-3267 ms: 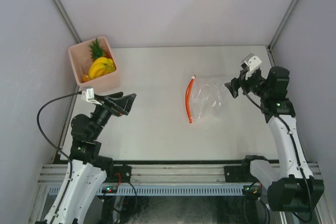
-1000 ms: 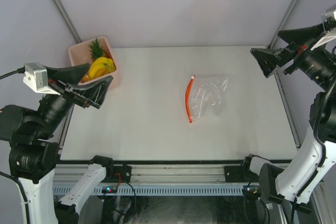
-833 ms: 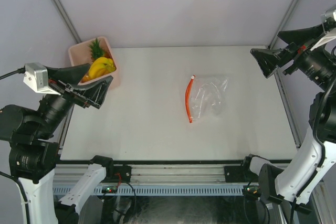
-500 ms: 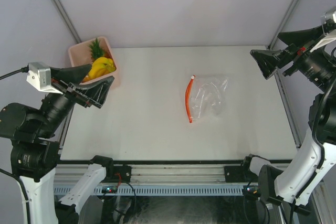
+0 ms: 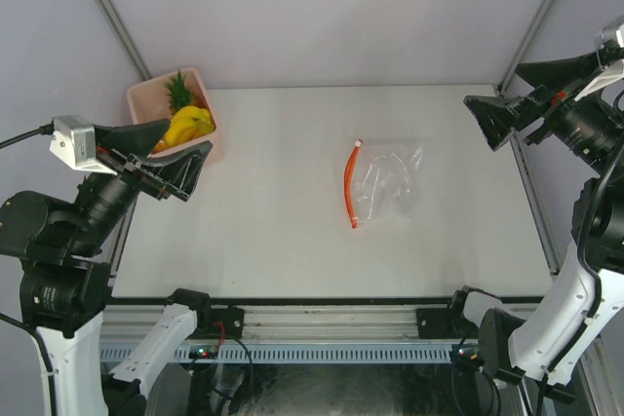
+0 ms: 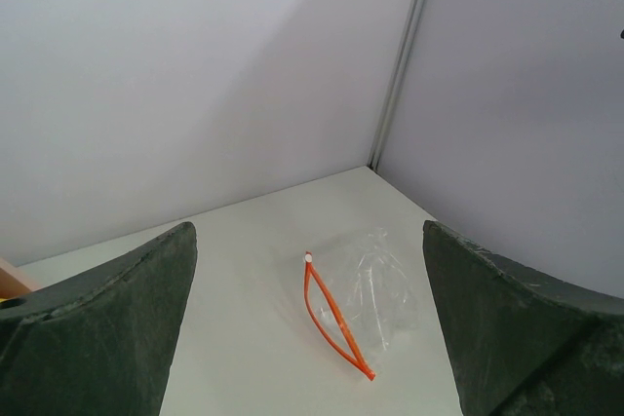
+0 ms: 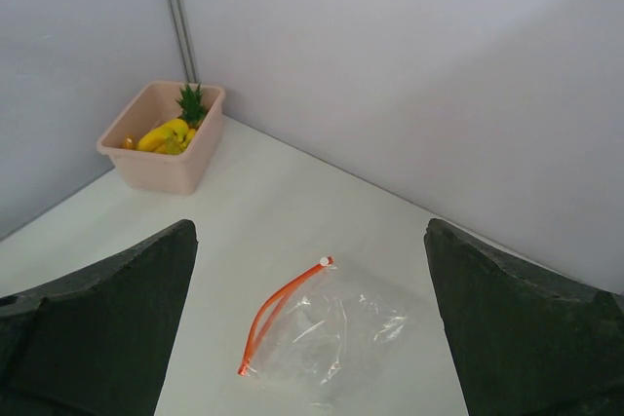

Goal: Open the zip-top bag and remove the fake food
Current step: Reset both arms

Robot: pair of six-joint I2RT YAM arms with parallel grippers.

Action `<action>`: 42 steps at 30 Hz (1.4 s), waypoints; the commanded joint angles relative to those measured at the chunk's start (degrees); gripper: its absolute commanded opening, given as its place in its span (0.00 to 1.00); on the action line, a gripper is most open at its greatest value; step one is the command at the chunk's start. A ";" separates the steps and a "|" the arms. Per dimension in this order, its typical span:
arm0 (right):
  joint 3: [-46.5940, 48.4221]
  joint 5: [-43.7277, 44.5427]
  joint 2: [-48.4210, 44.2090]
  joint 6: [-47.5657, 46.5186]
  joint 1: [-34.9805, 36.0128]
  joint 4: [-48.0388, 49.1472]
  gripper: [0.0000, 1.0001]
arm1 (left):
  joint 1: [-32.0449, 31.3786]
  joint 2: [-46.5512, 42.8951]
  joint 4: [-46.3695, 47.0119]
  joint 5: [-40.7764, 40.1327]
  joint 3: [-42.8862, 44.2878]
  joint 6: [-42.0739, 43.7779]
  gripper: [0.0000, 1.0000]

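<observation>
The zip-top bag [image 5: 388, 182] lies flat and crinkled at the middle right of the table. Its red-orange zip strip [image 5: 349, 187] faces left with its two lips parted, and nothing shows inside the bag [image 6: 375, 284] [image 7: 341, 333]. The fake food [image 5: 188, 126], a yellow banana bunch and a pineapple's green top [image 7: 192, 102], sits in the pink bin [image 5: 203, 155] at the back left. My left gripper [image 5: 171, 156] [image 6: 308, 231] hangs open high above the table's left edge. High at the right side, my right gripper [image 5: 519, 94] [image 7: 310, 226] is open too. Both are empty and far from the bag.
The pink bin [image 7: 166, 172] stands in the back left corner against the wall. Grey walls with metal corner posts [image 5: 112, 17] close in the table at the back and both sides. Bare white tabletop [image 5: 273, 221] surrounds the bag.
Since the earliest frame both arms have risen high and drawn back to the sides. Over the last second they barely shift. Bag and bin have not moved.
</observation>
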 commanded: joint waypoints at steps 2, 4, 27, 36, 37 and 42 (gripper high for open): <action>-0.23 0.74 -0.35 -0.60 -0.24 0.29 1.00 | 0.33 0.38 1.50 -0.15 -1.25 1.13 1.00; -0.30 0.58 -0.43 -0.60 -0.29 0.33 1.00 | 0.39 0.09 1.50 -0.15 -1.36 1.17 1.00; -0.40 0.82 -0.87 -0.92 -0.65 0.16 1.00 | 0.35 -0.37 1.09 -0.14 -1.46 1.52 1.00; -0.76 0.71 -1.14 -1.04 -0.65 -0.02 1.00 | 0.38 -0.58 1.07 -0.11 -1.52 1.62 1.00; -0.76 0.72 -1.14 -1.05 -0.65 -0.05 1.00 | 0.33 -0.59 1.04 -0.09 -1.53 1.68 1.00; -0.76 0.71 -1.14 -1.04 -0.82 -0.06 1.00 | 0.37 -0.61 0.87 -0.24 -1.58 1.90 1.00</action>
